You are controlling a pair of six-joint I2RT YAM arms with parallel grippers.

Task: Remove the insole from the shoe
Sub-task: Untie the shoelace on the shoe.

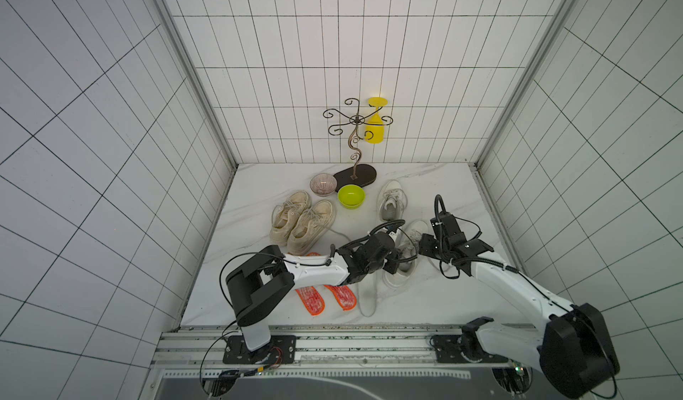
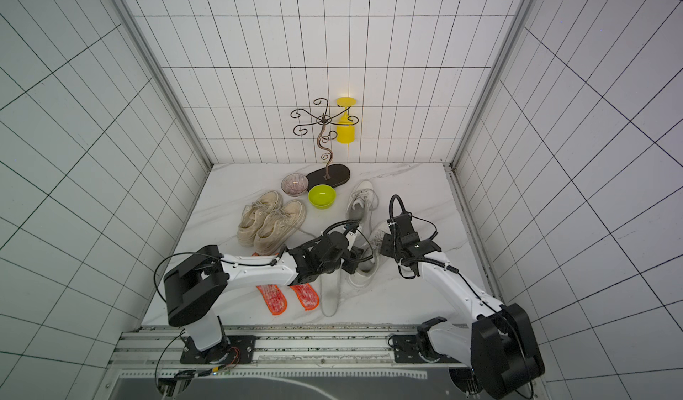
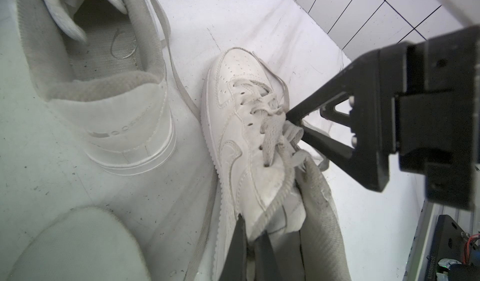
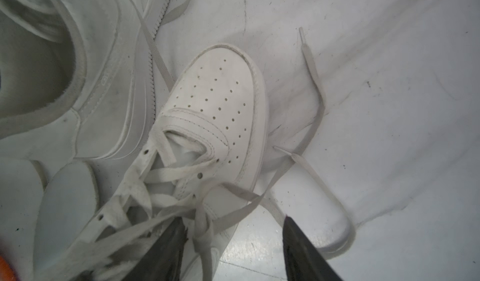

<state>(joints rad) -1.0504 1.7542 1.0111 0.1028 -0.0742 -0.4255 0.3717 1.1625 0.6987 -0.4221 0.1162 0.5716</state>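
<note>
A white lace-up shoe (image 1: 415, 230) (image 2: 360, 278) lies at the table's right-centre, between my two grippers. My left gripper (image 1: 397, 265) (image 3: 250, 233) is shut on the shoe's (image 3: 233, 105) side wall at the opening, one finger outside and one inside. Grey lining (image 3: 319, 222) shows in the opening, and I cannot tell the insole apart from it. My right gripper (image 1: 421, 246) (image 3: 294, 123) (image 4: 233, 230) stands open over the loose laces (image 4: 181, 173), gripping nothing. One of its fingers (image 4: 171, 243) is among the laces near the tongue and the other is off the shoe's (image 4: 215, 103) side.
A second white shoe (image 1: 391, 198) (image 3: 104, 111) lies just behind. A pale loose insole (image 1: 367, 294) (image 3: 78, 243) and two orange insoles (image 1: 310, 300) lie near the front edge. A beige shoe pair (image 1: 303, 220), two bowls (image 1: 351, 196) and a metal stand (image 1: 354, 174) with a yellow cup are further back.
</note>
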